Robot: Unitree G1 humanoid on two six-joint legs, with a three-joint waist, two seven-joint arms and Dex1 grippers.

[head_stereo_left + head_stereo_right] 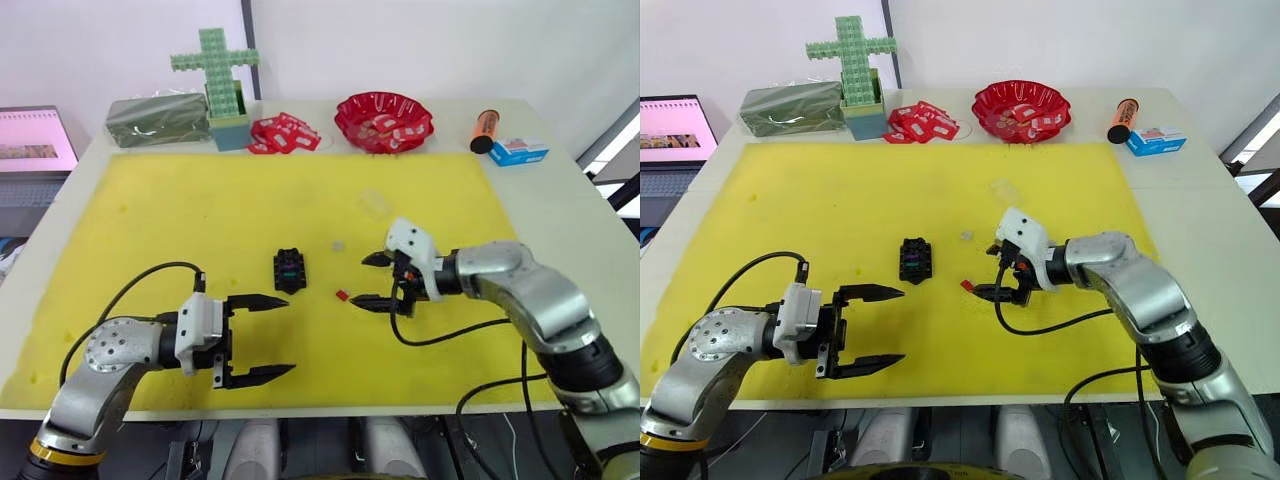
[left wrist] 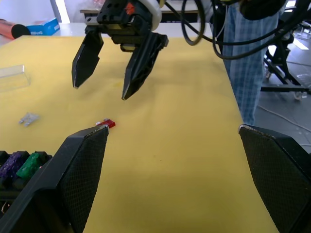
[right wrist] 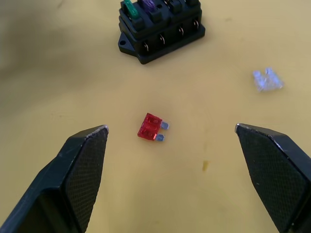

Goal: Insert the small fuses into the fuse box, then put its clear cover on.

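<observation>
Yellow mat (image 1: 200,210): fuse box (image 1: 289,270) at centre, two fuses seated. Red fuse (image 3: 149,127) is found flat beside the box, between the spread fingers of the right gripper (image 1: 376,281), blades pointing sideways. Left gripper (image 1: 262,337) agape, farther off.

Red bowl (image 1: 384,120), green block cross (image 1: 216,62), orange tube (image 1: 484,130) beyond yellow mat (image 1: 180,210)

Loose fuse (image 1: 342,296) lies right of fuse box (image 1: 289,270).
</observation>
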